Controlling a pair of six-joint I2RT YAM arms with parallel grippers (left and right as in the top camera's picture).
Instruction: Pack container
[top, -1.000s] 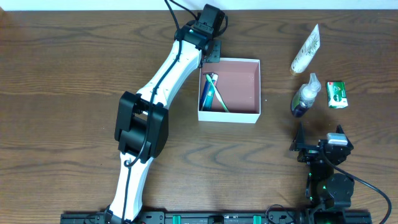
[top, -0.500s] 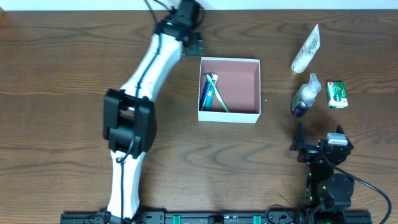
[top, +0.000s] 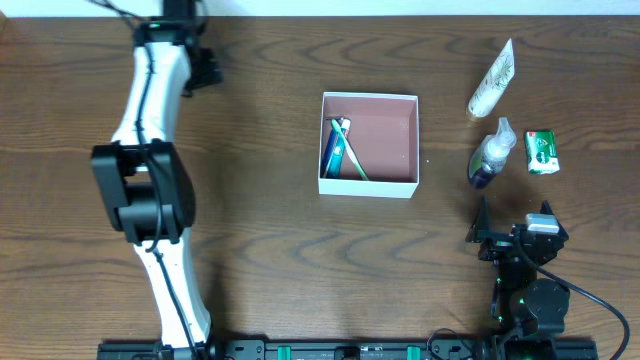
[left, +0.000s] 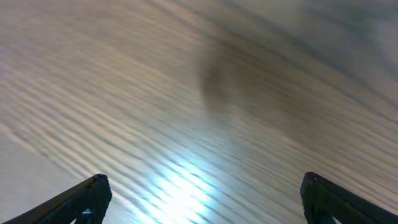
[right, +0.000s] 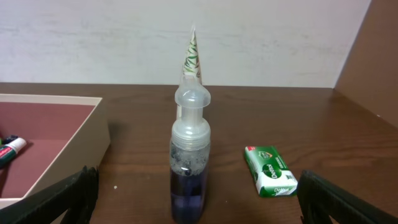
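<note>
The container, a white-walled box with a pink-brown floor, sits mid-table with a blue-green toothpaste tube and a small item lying along its left wall. My left gripper hangs far to the left at the table's back, well away from the box. In the left wrist view it is open over bare, blurred wood. My right gripper rests open at the front right. In the right wrist view it faces a clear pump bottle of purple liquid, without touching it.
Right of the box lie a white-green squeeze tube, the pump bottle and a green soap packet. In the right wrist view the soap lies right of the bottle and the container wall stands at left.
My left arm has swung from the container's back-left corner far out to the left, with its jaws now wide. The right arm and the toiletries have not moved.
</note>
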